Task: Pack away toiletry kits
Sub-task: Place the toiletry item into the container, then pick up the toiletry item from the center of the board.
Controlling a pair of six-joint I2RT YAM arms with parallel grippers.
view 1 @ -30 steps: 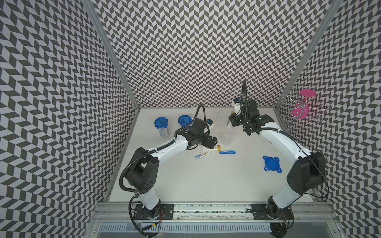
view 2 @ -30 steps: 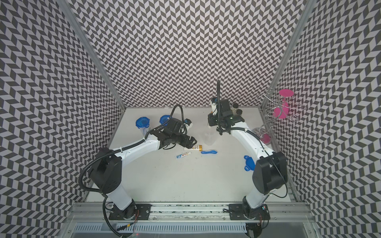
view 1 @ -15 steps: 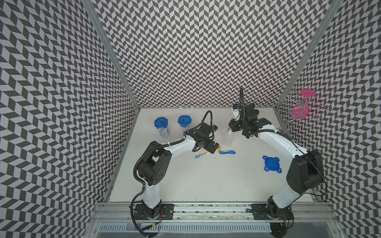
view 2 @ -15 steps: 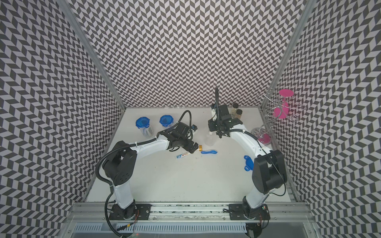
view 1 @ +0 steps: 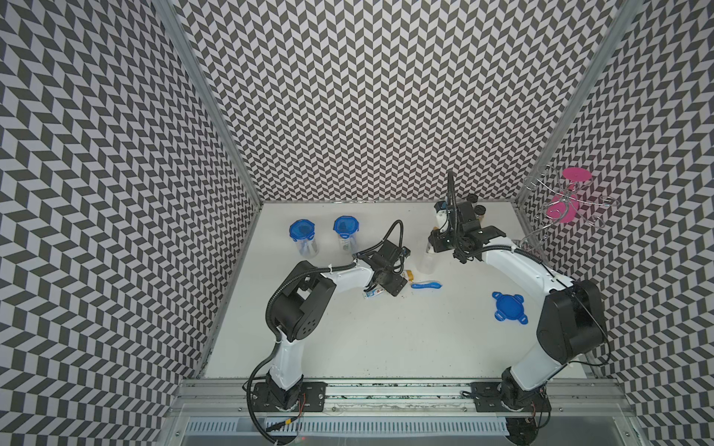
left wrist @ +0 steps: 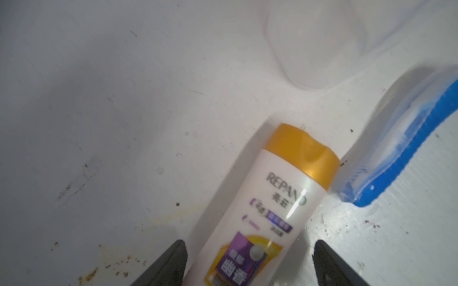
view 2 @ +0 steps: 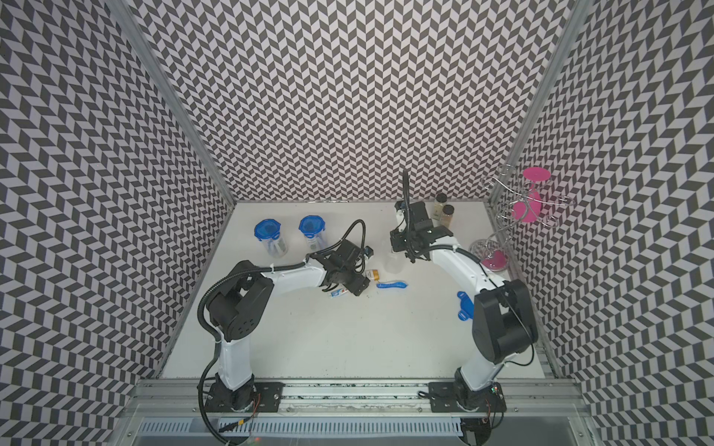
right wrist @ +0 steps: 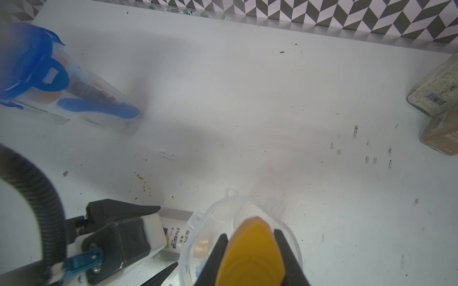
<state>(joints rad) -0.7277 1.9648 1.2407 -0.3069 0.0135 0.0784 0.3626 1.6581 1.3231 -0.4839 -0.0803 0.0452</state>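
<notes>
Left wrist view: speckled white tabletop [left wrist: 99, 99], left gripper [left wrist: 249, 242] spread astride lying tube [left wrist: 285, 193]. Right gripper [right wrist: 250, 234] pinching gold-capped tube [right wrist: 250, 257] over clear cup [right wrist: 210, 222]; chevron walls [view 1: 367, 96].

The white tube [left wrist: 272, 203] with the gold cap bears the grey brand word "REPAN", its last letter lost in glare. Chinese characters stand under it and on a purple panel, only the smallest too blurred to read. In the right wrist view only "REP" shows. A jar [right wrist: 433, 91] carries a barcode with no legible digits.
</notes>
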